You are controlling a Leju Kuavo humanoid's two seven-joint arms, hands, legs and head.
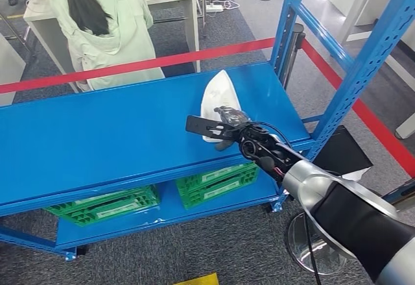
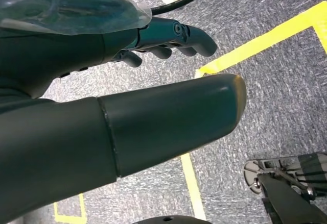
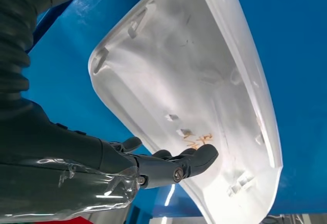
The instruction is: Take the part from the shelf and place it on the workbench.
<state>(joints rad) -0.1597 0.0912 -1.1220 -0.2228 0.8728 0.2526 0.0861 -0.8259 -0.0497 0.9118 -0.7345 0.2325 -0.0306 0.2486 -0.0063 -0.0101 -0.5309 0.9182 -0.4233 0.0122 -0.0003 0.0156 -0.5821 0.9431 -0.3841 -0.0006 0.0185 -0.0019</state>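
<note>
A white curved plastic part (image 1: 218, 100) lies on the top deck of the blue shelf (image 1: 98, 129), near its right end. My right hand (image 1: 225, 128) reaches over the shelf's front edge to the part's near end. In the right wrist view the dark fingers (image 3: 192, 160) lie against the part's (image 3: 200, 81) near rim, spread and not closed round it. My left hand (image 2: 154, 81) hangs over grey carpet, fingers apart and holding nothing.
Two green crates (image 1: 105, 204) (image 1: 218, 182) sit on the lower deck. Blue uprights (image 1: 362, 71) rise at the shelf's right end. A red tape (image 1: 146, 64) runs behind the shelf, and a person in a pale green jacket (image 1: 107, 32) sits beyond it. Yellow floor tape (image 2: 270, 35) crosses the carpet.
</note>
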